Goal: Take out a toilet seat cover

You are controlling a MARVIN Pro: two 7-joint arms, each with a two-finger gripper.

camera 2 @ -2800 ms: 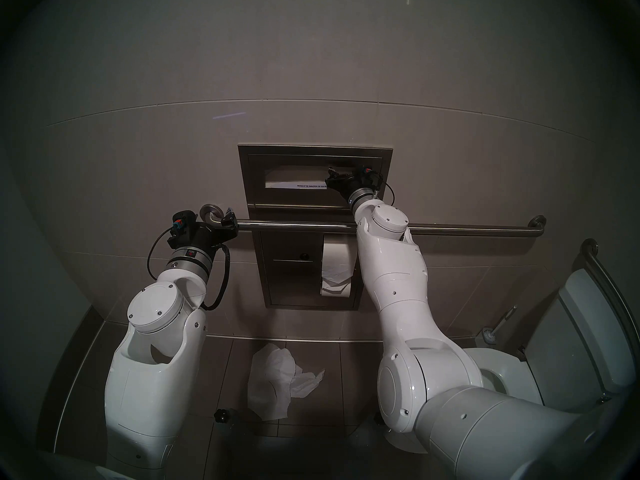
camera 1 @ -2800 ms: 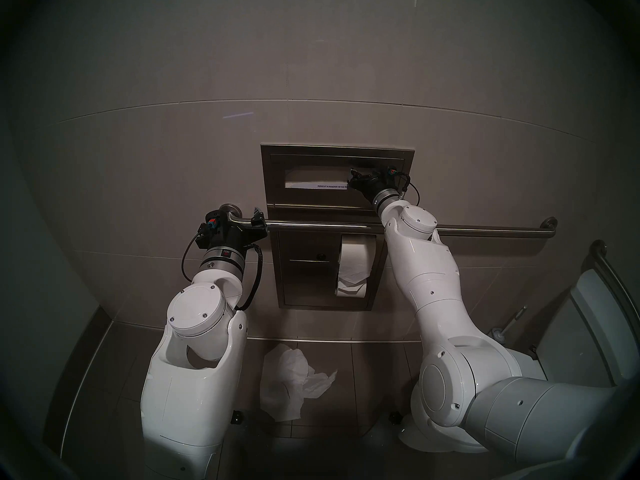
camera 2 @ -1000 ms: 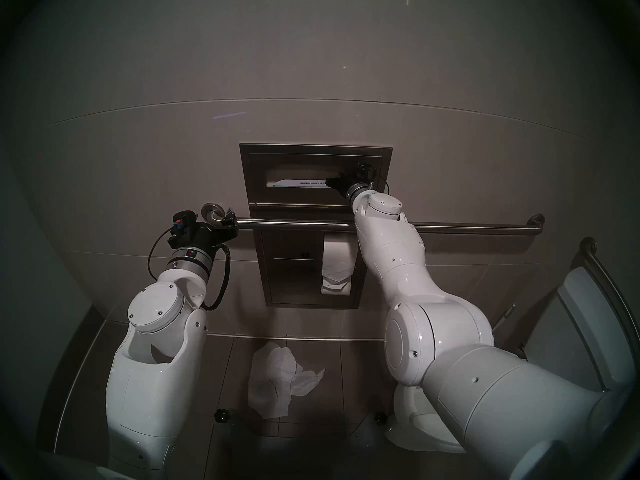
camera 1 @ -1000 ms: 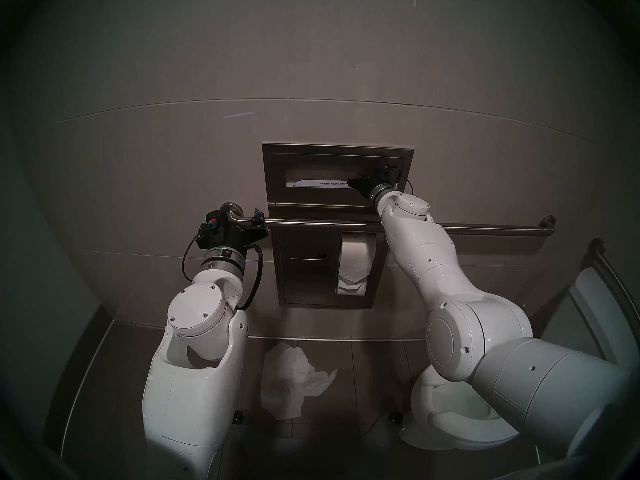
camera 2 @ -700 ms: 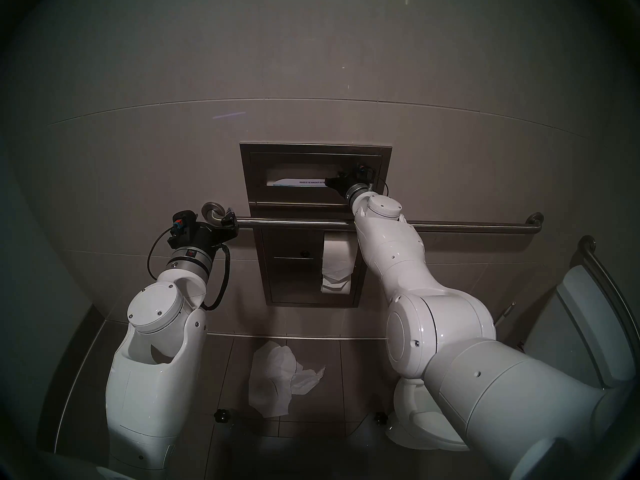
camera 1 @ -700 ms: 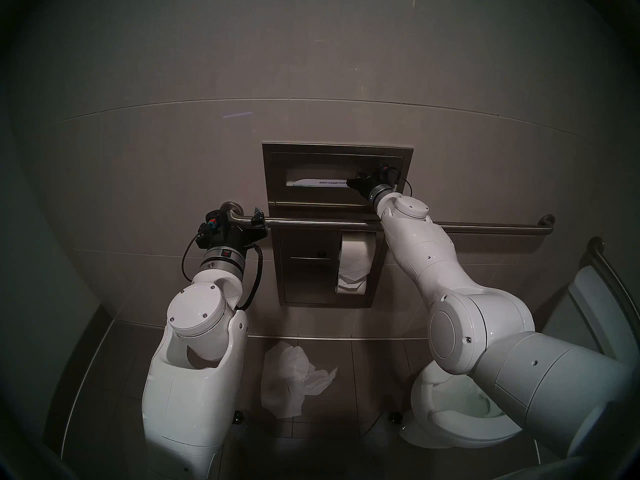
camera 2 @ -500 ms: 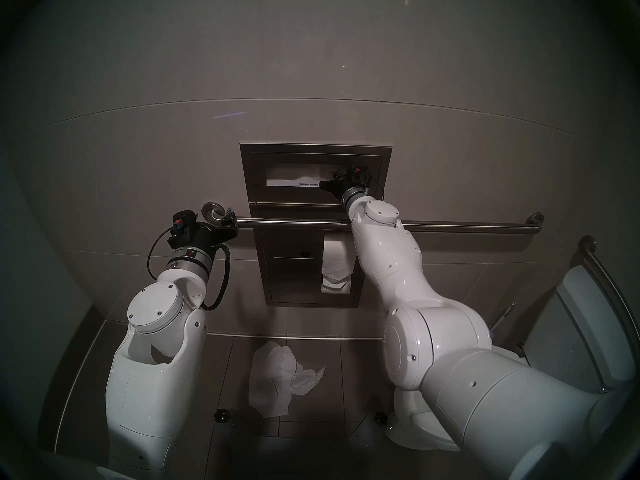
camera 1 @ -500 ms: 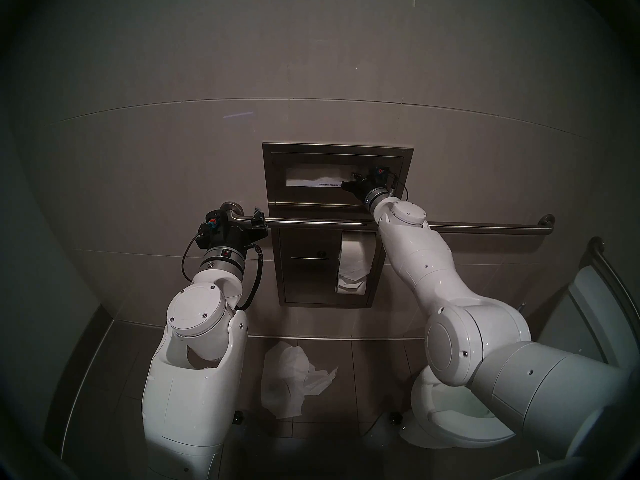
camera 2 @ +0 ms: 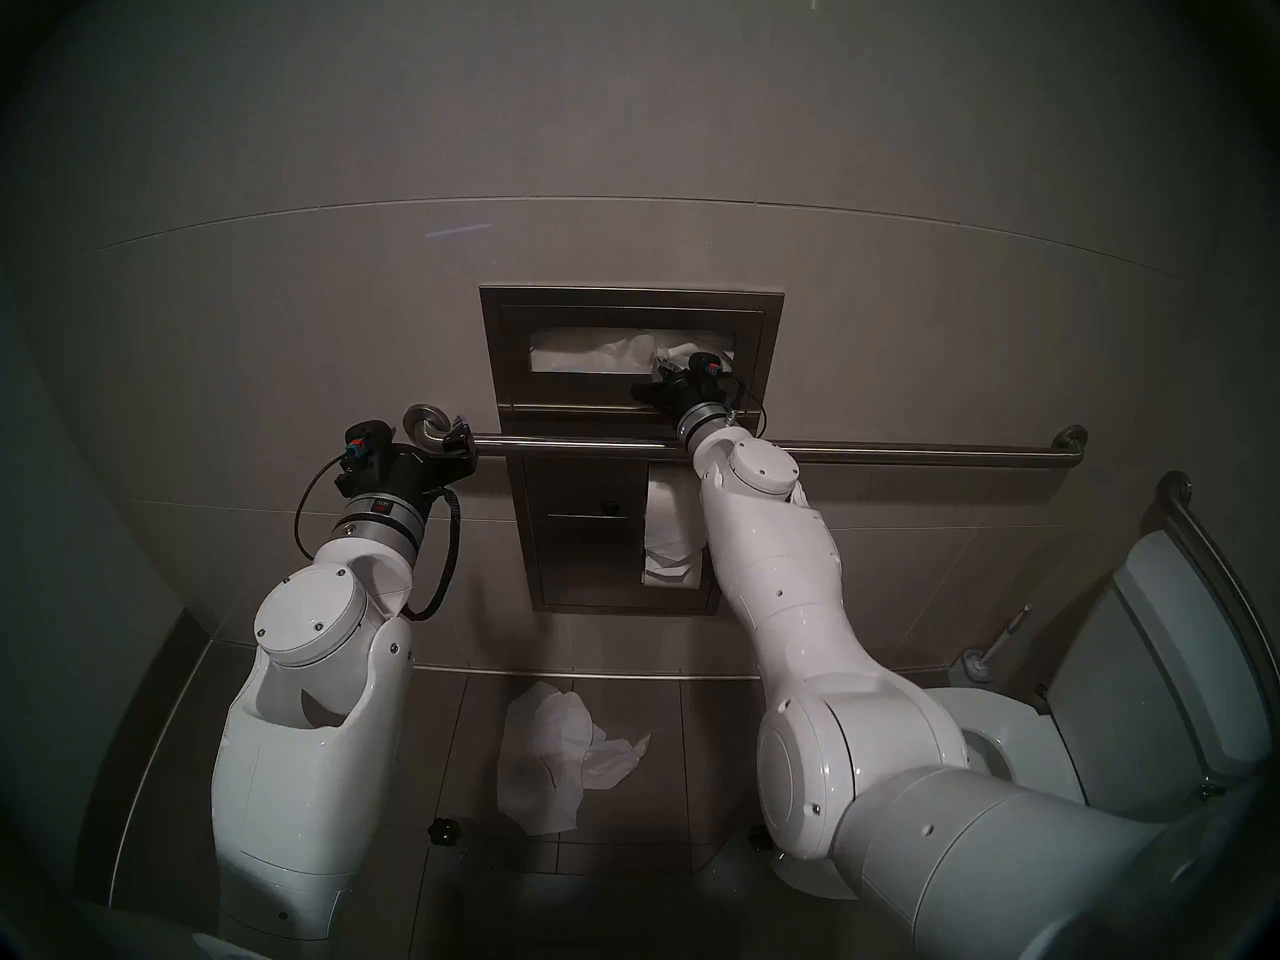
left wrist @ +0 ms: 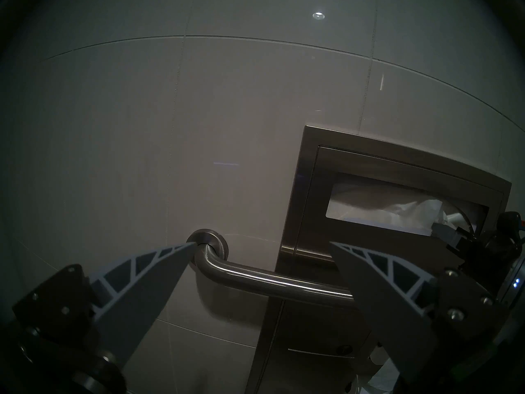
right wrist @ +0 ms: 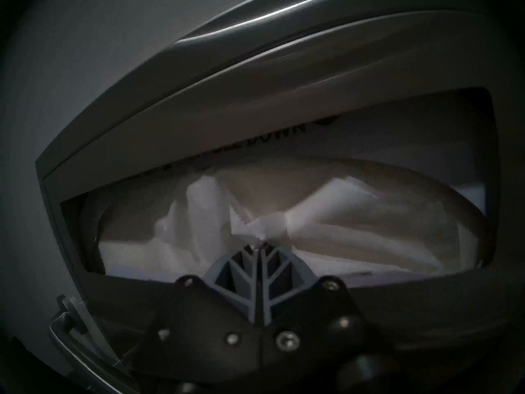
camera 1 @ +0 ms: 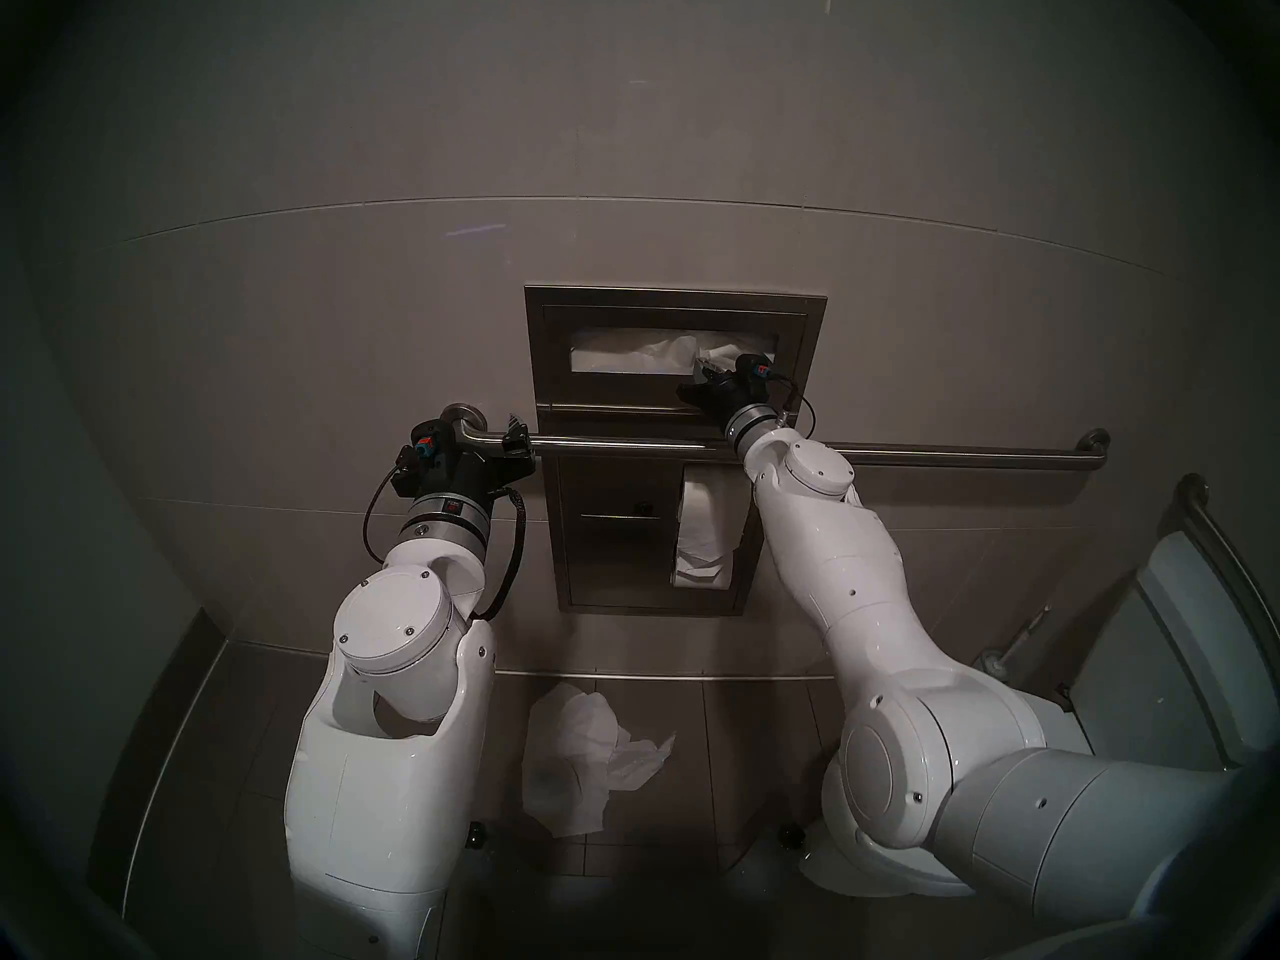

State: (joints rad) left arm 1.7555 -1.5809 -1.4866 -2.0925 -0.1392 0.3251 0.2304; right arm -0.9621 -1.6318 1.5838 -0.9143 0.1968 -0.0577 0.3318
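The toilet seat cover (right wrist: 284,222), thin white tissue, bunches out of the slot of the steel wall dispenser (camera 1: 675,300). My right gripper (right wrist: 257,247) has its jaws pressed together, pinching a fold at the slot's right end; gathering the paper there should let one sheet slide free. My left gripper (left wrist: 261,245) waits by the grab bar (left wrist: 270,282), jaws spread and empty, clear of the pull. A crumpled sheet (camera 1: 585,758) lies on the floor below.

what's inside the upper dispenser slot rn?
Bunched white toilet seat cover tissue fills the dispenser slot; the right hand is shut on a pinch of it. The stack behind is hidden by the tissue.
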